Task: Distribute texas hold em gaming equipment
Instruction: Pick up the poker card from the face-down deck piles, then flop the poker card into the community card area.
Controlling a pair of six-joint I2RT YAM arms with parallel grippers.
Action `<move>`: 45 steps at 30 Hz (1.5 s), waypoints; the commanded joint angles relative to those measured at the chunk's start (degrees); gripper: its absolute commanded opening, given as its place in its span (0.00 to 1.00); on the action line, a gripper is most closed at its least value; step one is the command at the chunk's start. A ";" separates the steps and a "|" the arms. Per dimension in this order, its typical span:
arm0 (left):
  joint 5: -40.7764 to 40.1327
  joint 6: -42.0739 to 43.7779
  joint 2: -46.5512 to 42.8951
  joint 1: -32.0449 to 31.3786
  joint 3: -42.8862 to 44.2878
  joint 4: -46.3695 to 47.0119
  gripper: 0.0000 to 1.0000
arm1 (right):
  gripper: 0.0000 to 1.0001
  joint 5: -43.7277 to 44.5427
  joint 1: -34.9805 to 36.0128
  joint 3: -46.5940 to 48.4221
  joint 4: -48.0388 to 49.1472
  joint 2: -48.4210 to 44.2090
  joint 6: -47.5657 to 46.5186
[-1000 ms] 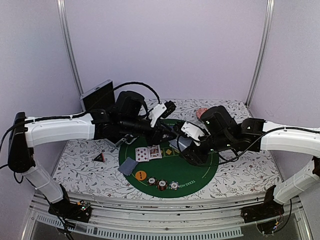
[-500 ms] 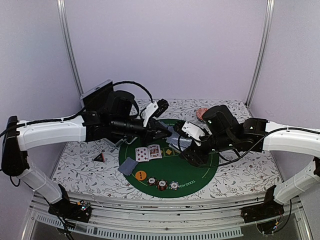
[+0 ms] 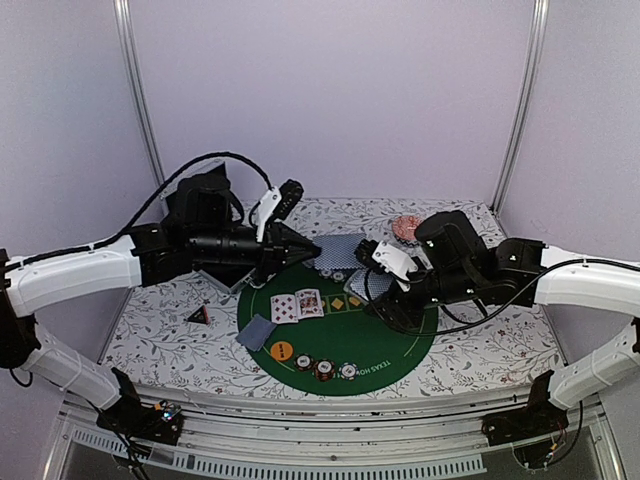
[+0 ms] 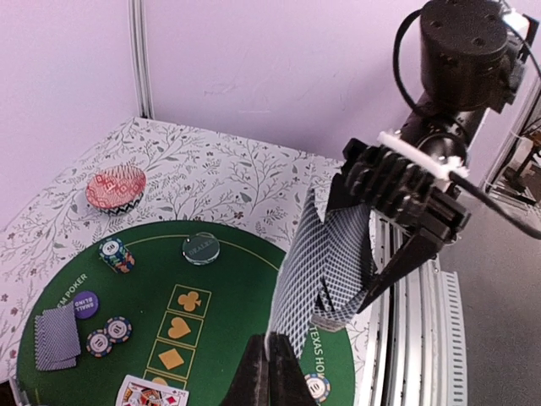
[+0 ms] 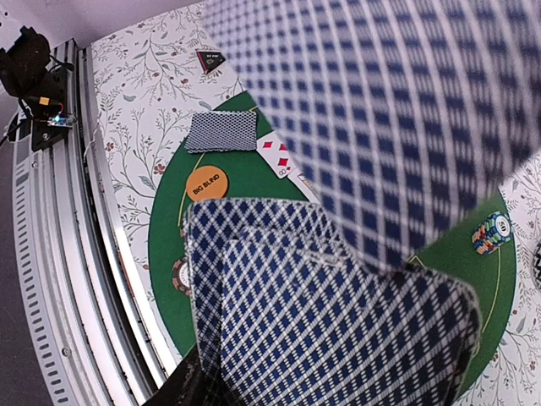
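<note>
Above the green mat [image 3: 410, 335], the left claw [image 4: 269, 374] is pinched tight on one blue-backed card [image 4: 292, 296], held just beside the fanned pack [image 4: 347, 245], which the partly closed right claw [image 4: 359, 271] grips. Face-up cards [image 3: 297, 305], an orange disc [image 3: 282, 350] and striped chips [image 3: 325, 368] lie on the mat.

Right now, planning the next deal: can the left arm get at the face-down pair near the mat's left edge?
Probably, though not to grasp it: the face-down pair lies uncovered, nothing between it and the left gripper, but that gripper is shut on a card.
</note>
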 commanded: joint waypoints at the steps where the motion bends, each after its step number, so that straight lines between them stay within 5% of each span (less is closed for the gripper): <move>1: 0.67 -0.40 -4.28 0.70 -1.34 2.81 0.00 | 0.45 1.11 -1.29 -0.71 1.43 -1.24 1.53; 5: -4.15 -1.26 -7.25 1.49 -1.97 2.23 0.00 | 0.44 1.68 -2.54 -0.83 1.44 -1.15 2.45; 10: -26.39 -0.56 -6.08 2.42 -0.57 -3.46 0.00 | 0.44 1.67 -3.88 -1.20 1.30 -1.93 3.50; 26: -58.42 7.18 28.91 -5.18 18.68 -12.47 0.00 | 0.45 1.86 -4.60 -1.80 -0.83 -5.21 5.02; 39: -72.27 10.82 43.61 -11.44 27.88 -20.91 0.00 | 0.45 1.82 -4.69 -1.77 -1.38 -6.17 4.80; 45: -71.08 11.49 46.49 -13.78 29.73 -22.84 0.00 | 0.45 1.67 -4.74 -1.41 -1.42 -6.06 4.63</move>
